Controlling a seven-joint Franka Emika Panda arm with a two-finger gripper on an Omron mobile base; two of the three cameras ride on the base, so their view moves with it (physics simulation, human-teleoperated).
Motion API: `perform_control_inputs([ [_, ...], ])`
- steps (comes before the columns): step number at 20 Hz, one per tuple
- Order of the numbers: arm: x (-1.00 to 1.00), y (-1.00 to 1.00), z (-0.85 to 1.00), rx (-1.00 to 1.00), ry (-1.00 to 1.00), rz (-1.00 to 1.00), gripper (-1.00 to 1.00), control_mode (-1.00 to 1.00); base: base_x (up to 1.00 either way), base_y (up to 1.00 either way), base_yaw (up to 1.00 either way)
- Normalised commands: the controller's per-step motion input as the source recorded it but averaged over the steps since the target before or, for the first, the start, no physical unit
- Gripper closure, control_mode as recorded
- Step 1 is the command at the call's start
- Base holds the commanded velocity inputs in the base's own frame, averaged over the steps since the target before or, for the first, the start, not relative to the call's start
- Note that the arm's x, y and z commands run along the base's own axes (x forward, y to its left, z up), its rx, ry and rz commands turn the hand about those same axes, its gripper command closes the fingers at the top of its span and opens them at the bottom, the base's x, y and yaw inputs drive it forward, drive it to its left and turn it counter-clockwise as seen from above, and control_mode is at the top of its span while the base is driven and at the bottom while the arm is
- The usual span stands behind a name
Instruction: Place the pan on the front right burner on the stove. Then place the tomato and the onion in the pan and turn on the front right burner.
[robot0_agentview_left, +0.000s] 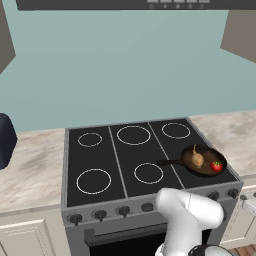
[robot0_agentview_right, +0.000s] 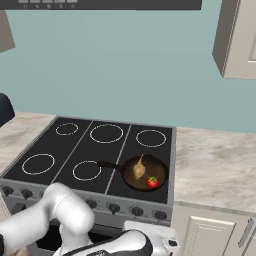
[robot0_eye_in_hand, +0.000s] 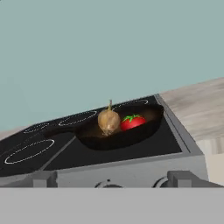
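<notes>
**Pan loaded, burner knob left to turn**

The pan (robot0_agentview_left: 204, 160) sat on the stove (robot0_agentview_left: 100, 150) at its front right corner, handle pointing toward nine o'clock. The front right burner lay hidden beneath it. The onion (robot0_agentview_left: 198, 159) and the tomato (robot0_agentview_left: 216, 166) rested inside the pan, the tomato at about four o'clock from the onion. Judging by this, only the switching-on remained. The claw, low before the stove front near the knobs (robot0_agentview_left: 123, 210), stood spread wide and held nothing.

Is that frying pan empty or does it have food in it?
Not empty. The pan on the stove holds an onion and a tomato, resting side by side.
</notes>
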Motion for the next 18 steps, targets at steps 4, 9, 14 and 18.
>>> perform_control_inputs([
  [4, 0.31, 0.0, -0.22, -0.02, -0.02, -0.22, -1.0, -1.0, 0.0, 0.0, 0.0],
  [9, 0.13, -0.05, -0.36, -0.05, -0.02, -0.14, -1.0, -1.0, 0.0, 0.0, 0.0],
  [14, 0.15, -0.16, -0.38, -0.15, -0.04, -0.06, -1.0, -1.0, 0.0, 0.0, 0.0],
  [18, 0.07, -0.33, -0.26, -0.18, -0.04, -0.03, -1.0, -1.0, 0.0, 0.0, 0.0],
])
